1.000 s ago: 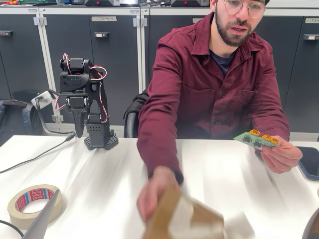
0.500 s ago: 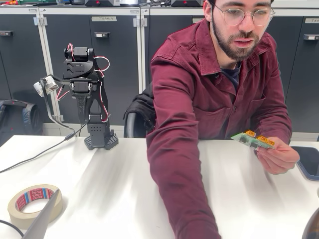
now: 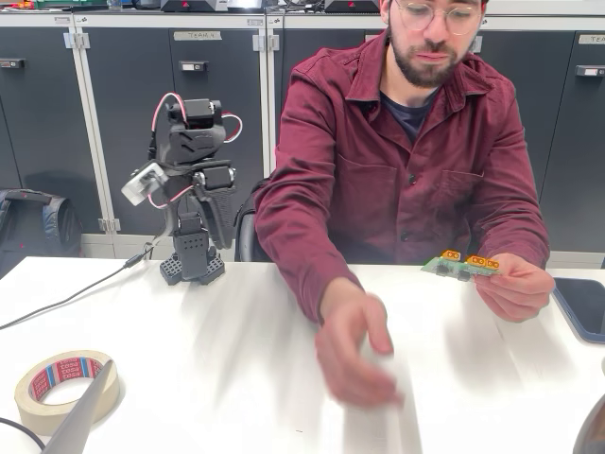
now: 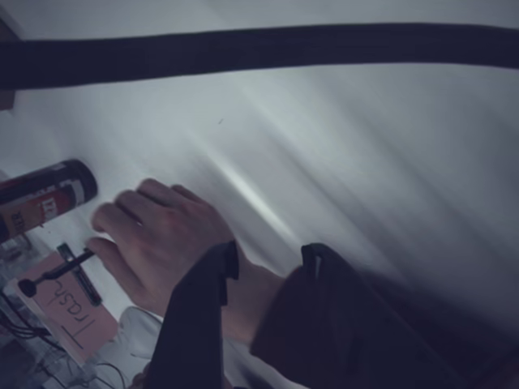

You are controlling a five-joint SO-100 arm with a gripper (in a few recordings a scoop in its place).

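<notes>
My black arm (image 3: 194, 161) stands folded upright at the back left of the white table (image 3: 189, 340). Its gripper (image 3: 223, 219) hangs down beside the base, touching nothing; black against dark cabinets, the jaws are not readable. A person in a maroon shirt sits behind the table. One blurred hand (image 3: 357, 348) sweeps over the table's middle and is the nearest thing to me; it also appears as a hand (image 4: 158, 243) with a dark sleeve (image 4: 324, 324). The other hand holds a green circuit board (image 3: 460, 266) with orange connectors.
A roll of masking tape (image 3: 64, 386) lies at the front left, a cable (image 3: 66, 300) trails from my base, and a dark phone (image 3: 581, 310) rests at the right edge. A black can (image 4: 45, 194) and a pink note (image 4: 73, 312) sit by the hand.
My arm has swung round on its base from facing left towards the front. The person's hand, earlier low at the front edge with a brown blurred thing, is now empty over mid-table.
</notes>
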